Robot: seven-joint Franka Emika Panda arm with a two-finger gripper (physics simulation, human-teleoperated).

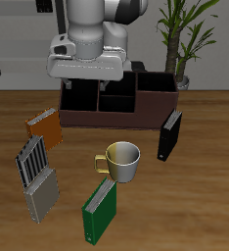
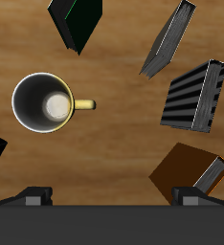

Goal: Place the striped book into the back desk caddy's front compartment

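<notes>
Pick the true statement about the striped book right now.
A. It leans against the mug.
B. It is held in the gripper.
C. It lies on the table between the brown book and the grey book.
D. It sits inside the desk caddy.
C: the striped book lies on the table, with the brown book farther back and the grey book nearer the front edge.

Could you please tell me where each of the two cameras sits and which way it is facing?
Exterior view: in front of and above the table, facing the robot's white arm, the gripper and the long reddish-brown back desk caddy.
Wrist view: on the gripper, looking straight down at the wooden table; only dark gripper parts show.
Shared: the black-and-grey striped book, the cream mug and the green book.
</notes>
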